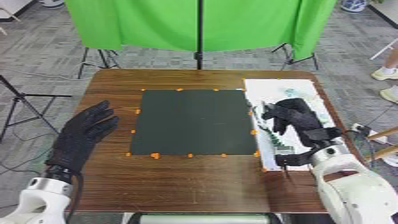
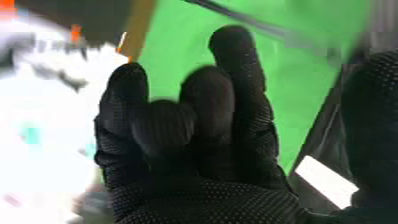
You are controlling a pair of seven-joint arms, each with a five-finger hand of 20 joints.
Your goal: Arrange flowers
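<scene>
In the head view, my right hand point(image 1: 295, 116) is over the white sheet point(image 1: 277, 86) on the table's right side, its fingers pointing toward the black mat. Pale and greenish items point(image 1: 282, 146) lie on the sheet around the hand; I cannot tell flowers from stems. The right wrist view has my right hand point(image 2: 200, 150) with fingers partly bent and nothing seen held by them. My left hand point(image 1: 89, 127) is held above the table's left edge in the head view, fingers relaxed and apart from everything.
A dark square mat point(image 1: 191, 122) with orange marks point(image 1: 155, 156) around its border covers the middle of the brown table point(image 1: 178, 185). Behind the table hangs a green cloth point(image 1: 142, 25) on a stand.
</scene>
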